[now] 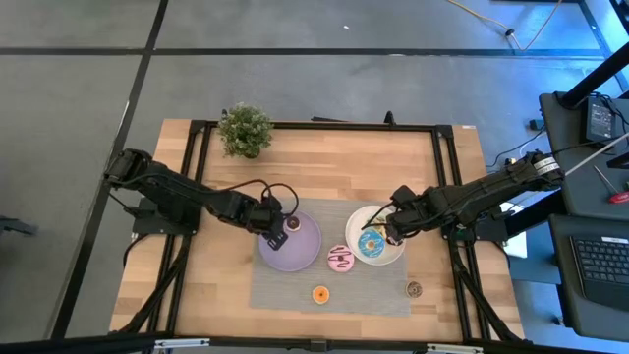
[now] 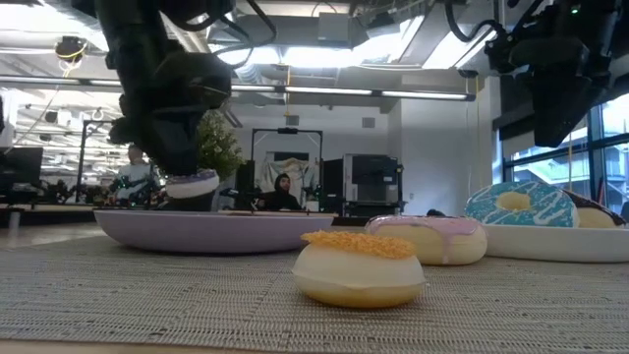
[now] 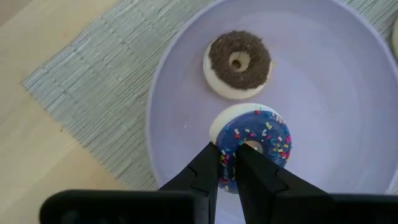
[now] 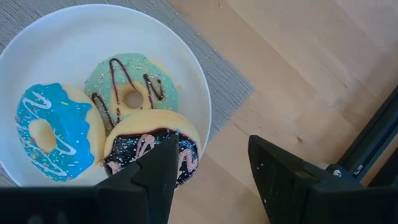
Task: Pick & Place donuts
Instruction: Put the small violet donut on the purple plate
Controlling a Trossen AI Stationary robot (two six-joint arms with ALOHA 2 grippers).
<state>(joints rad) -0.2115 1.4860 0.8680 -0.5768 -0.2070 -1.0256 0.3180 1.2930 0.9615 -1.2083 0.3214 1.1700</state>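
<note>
My left gripper [image 1: 271, 222] hangs over the lilac plate [image 1: 300, 258] and is shut on a small purple-iced donut with sprinkles [image 3: 258, 138]. A chocolate-iced donut [image 3: 238, 64] lies flat on that plate. My right gripper [image 4: 211, 163] stands open above the right rim of the white plate [image 4: 56, 37]. That plate holds a blue donut [image 4: 50, 134], a green donut [image 4: 130, 87] and a dark drizzled donut [image 4: 127, 149]. A pink donut [image 1: 341, 259] and an orange mini lie on the grey mat [image 1: 373, 295], and a brown mini lies on the bare wood just right of it. My left gripper pinches the purple donut's ring [image 3: 227, 160] on the side nearest the wrist. One fingertip [image 3: 247, 155] is at the hole and the other is outside the rim. The fingers slant down from above. The donut [image 2: 193, 183] hangs tilted, clear of the lilac plate [image 2: 216, 231].
A small potted plant [image 1: 246, 129] stands at the table's far edge, left of centre. Bare wood [image 1: 221, 285] lies left of the mat, and more beyond its far edge. The table's black frame rails [image 1: 452, 197] run along the sides.
</note>
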